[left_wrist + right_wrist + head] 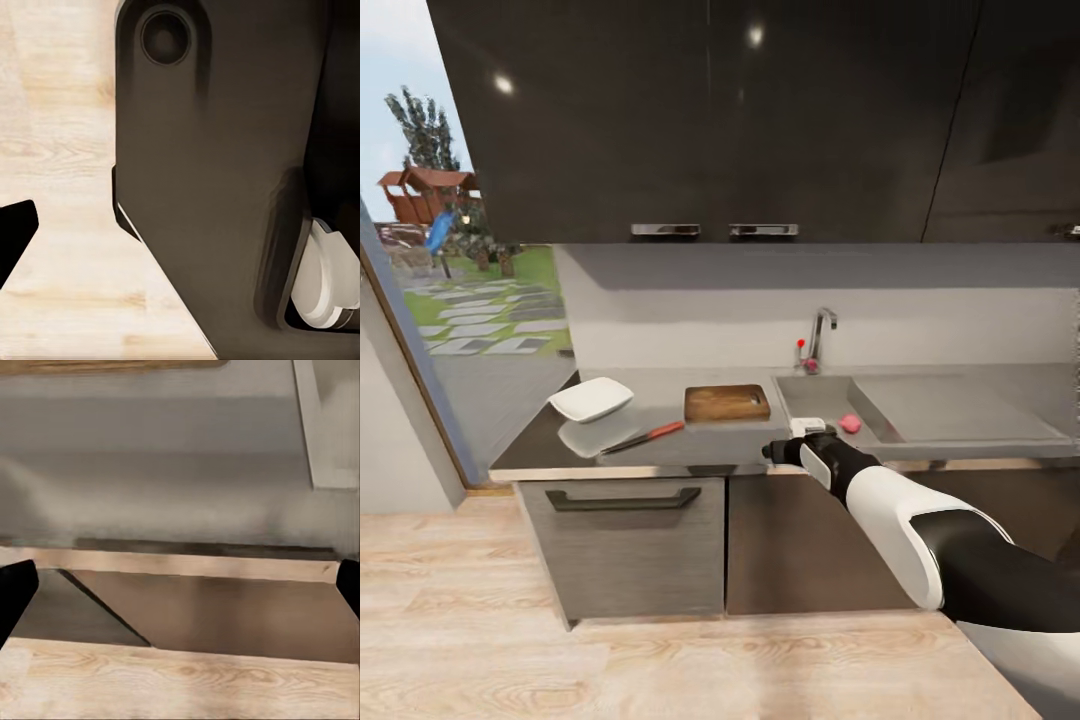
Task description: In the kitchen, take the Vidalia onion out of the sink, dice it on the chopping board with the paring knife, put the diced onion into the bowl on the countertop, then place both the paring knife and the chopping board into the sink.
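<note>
Where countertop point(660, 452) ends, end effector point(807, 430).

The bench point(660, 452) is glossy grey, mirroring the smooth white bowl point(591, 398). The chopping board point(726, 403) is grained wood. The floor point(460, 620) is pale wood.

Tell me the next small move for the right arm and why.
Probably extend the right gripper forward and to the right, over the countertop edge into the grey steel sink, toward the small pink onion. The onion lies in the basin, the gripper hovers at the glossy grey countertop's front edge, and the right wrist view shows its black fingertips spread apart, holding nothing.
</note>
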Robot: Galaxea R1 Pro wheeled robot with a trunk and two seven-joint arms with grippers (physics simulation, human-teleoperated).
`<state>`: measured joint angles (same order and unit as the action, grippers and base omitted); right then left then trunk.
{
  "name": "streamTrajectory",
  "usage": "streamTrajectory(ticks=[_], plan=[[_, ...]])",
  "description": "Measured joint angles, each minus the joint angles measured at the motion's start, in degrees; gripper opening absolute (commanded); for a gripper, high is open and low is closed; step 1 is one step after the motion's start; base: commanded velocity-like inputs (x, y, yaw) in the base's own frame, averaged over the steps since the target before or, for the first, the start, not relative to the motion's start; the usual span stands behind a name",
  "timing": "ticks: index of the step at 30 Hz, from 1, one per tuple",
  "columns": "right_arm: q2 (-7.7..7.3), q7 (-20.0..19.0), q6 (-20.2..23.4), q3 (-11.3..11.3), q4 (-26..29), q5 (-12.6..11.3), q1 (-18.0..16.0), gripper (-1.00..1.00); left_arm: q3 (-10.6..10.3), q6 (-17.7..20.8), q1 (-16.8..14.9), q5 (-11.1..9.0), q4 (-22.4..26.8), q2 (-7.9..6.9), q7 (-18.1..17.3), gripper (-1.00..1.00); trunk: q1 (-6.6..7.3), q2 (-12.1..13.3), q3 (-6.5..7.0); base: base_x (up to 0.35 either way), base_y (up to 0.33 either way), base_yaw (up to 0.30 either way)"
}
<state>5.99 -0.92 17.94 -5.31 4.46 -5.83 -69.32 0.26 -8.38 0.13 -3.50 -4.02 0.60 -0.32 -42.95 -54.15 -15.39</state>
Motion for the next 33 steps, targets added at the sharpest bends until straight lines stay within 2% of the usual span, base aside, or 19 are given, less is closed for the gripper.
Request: streamTrajectory(ticks=[13,16,18,21,22,25,27,28,29,30,32,33], plan=[[-0.41,-0.1,-0.6,0.0,-0.5,0.1,0.7,1.00,0.0,0.0,0.0,0.0,0.3,0.06,0.0,1.00,0.00,0.0,0.00,-0.332,0.000,0.000],[-0.56,-0.1,-3.3,0.0,-1.3,0.1,2.3,1.00,0.1,0.0,0.0,0.1,0.5,0.12,0.0,1.00,0.02,0.0,0.00,-0.148,0.000,0.000],[-0.66,-0.1,-7.3,0.0,-2.2,0.2,4.3,1.00,0.2,0.0,0.0,0.1,0.8,0.12,0.0,1.00,0.03,0.0,-0.01,-0.065,0.000,0.000],[-0.77,0.0,-14.5,0.0,-3.0,0.3,9.1,1.00,0.2,0.0,0.0,0.1,2.5,0.10,0.0,1.00,0.03,0.0,-0.01,-0.026,0.000,0.000],[-0.84,0.0,-17.8,0.0,-3.1,0.4,13.0,1.00,0.2,-0.2,-0.1,0.1,4.0,0.09,0.1,1.00,0.04,0.0,-0.01,-0.011,0.000,0.000],[-0.89,0.0,-22.0,0.0,-3.2,0.5,19.3,1.00,0.3,-0.2,-0.1,0.2,6.1,0.01,0.1,1.00,0.04,0.0,0.00,-0.005,0.000,0.000],[-1.08,0.0,-27.3,0.0,-3.3,0.8,25.2,1.00,0.3,-0.2,-0.1,0.2,7.4,-0.05,0.1,1.00,0.04,0.0,-0.01,-0.002,0.000,0.000],[-1.17,0.0,-28.7,-0.1,-3.3,0.9,26.5,1.00,0.3,-0.2,-0.1,0.2,7.7,-0.06,0.1,1.00,0.04,0.0,0.00,-0.001,0.000,0.000],[-1.40,0.0,-31.3,-0.1,-3.3,1.0,29.4,1.00,0.3,-0.2,-0.1,0.2,8.1,-0.05,0.2,1.00,0.04,0.0,0.00,0.000,0.000,0.000],[-2.25,-0.1,-36.0,0.0,-3.3,1.3,34.7,1.00,0.3,-0.2,-0.1,0.2,9.3,0.02,0.2,1.00,0.04,0.0,0.00,0.000,0.000,0.000],[-2.97,-0.2,-39.3,-0.1,-3.3,1.5,39.2,1.00,0.3,-0.2,-0.1,0.2,10.3,0.08,0.3,1.00,0.04,0.0,0.00,0.000,0.000,0.000],[-3.46,-0.3,-42.3,-0.1,-3.4,1.8,43.0,1.00,0.3,-0.2,-0.1,0.2,11.3,0.13,0.4,1.00,0.04,0.0,0.00,0.000,0.000,0.000]])
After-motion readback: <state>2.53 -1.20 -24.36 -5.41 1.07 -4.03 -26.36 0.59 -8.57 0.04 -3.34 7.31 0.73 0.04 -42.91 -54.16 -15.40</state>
